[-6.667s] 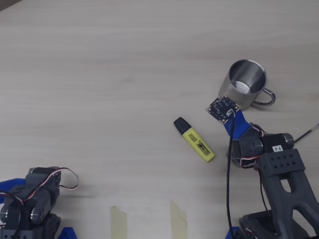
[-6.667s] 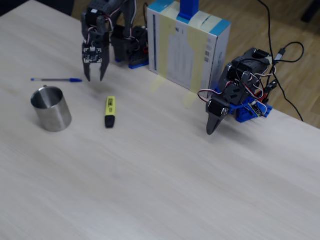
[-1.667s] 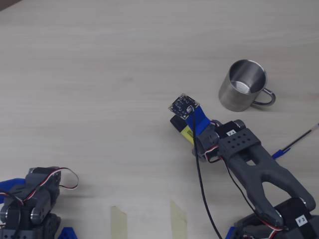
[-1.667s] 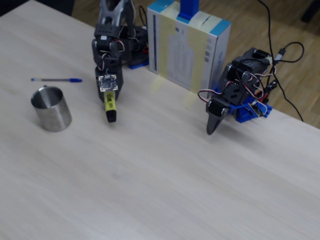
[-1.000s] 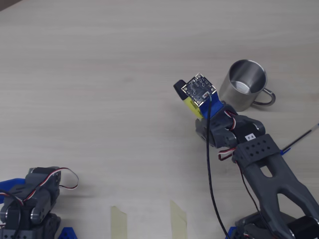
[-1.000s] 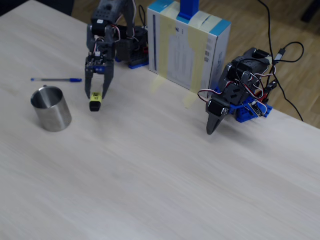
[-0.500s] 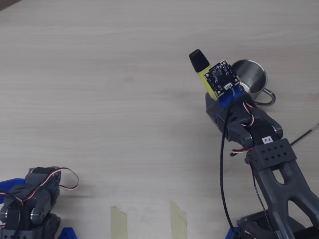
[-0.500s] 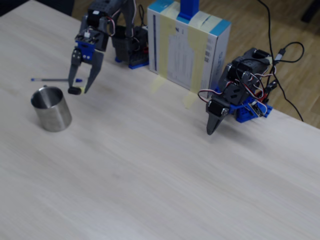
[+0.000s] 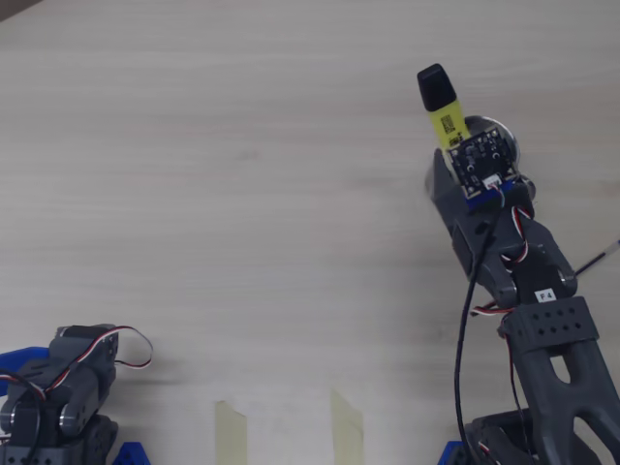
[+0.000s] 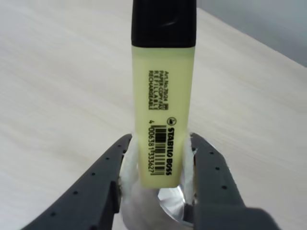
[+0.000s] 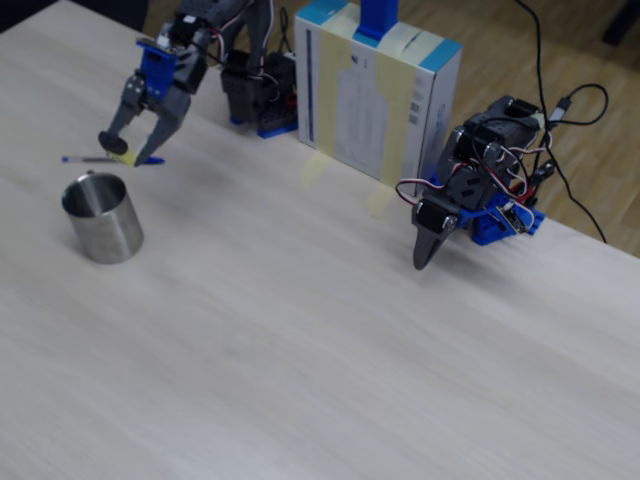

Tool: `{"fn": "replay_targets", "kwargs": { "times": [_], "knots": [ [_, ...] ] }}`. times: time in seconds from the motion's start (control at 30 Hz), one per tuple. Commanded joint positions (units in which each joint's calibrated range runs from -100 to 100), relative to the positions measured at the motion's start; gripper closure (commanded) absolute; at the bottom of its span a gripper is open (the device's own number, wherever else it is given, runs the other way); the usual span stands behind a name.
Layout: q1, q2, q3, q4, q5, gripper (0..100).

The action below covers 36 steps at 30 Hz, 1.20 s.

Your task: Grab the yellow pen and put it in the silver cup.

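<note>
Yellow pen (image 10: 164,117): chunky fluorescent body, black cap, black printed label (barcode too), pinched at its lower end in the gripper (image 10: 160,165), held aloft above the silver cup (image 11: 100,217). Thin blue pen (image 11: 110,159) lying at the cup's 12 o'clock in the fixed view. Pale wood-grain table (image 9: 194,145).

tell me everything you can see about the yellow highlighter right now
The yellow highlighter is a short, chunky fluorescent-yellow plastic marker with a black cap and black print including a barcode and the words STABILO BOSS. It is off the table, clamped near its uncapped end between the two dark fingers of the pincer, with the cap pointing away from the arm. In the overhead view it lies over the rim of the silver cup, cap end jutting beyond it. Only the pincer touches it.
</note>
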Motion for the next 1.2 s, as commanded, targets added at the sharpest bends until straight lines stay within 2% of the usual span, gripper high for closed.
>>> {"fn": "replay_targets", "kwargs": {
  "times": [0.0,0.43,0.5,0.63,0.83,1.17],
  "knots": [
    [1.6,-4.5,3.2,-6.5,-0.2,89],
    [5.3,-10.4,14.3,-19.1,-0.3,89],
    [5.8,-10.4,15.7,-20.9,-1.7,89],
    [6.4,-9.9,18.0,-22.2,-3.8,89],
    [6.7,-9.6,18.8,-22.2,-3.9,89],
    [6.9,-9.5,23.3,-22.2,-11.3,89]
  ]
}}
